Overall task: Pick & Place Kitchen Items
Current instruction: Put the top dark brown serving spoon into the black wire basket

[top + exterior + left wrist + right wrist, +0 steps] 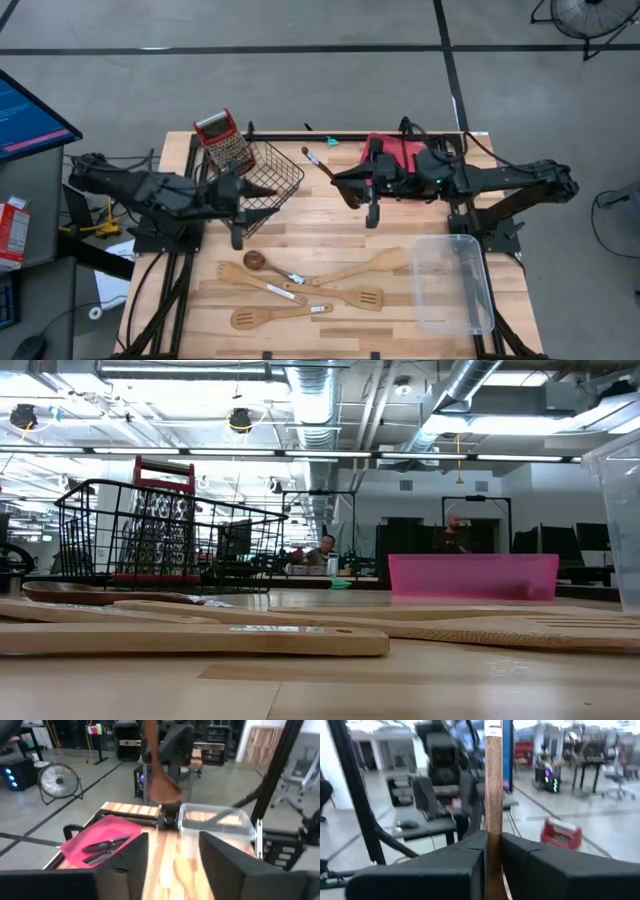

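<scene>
Wooden utensils (362, 298), five, lie on the table's front; a sixth, a spoon (493, 795), is clamped by its handle in the right claw (493, 840), raised between the basket (280, 170) and the tray (87, 851). Carrying seems in hand; next, probably passing it to the left claw; the left claw (172, 845) is opening, empty, by the basket.

Overhead, table-level, two wrist cams; all but the right wrist share table (330, 225).
</scene>
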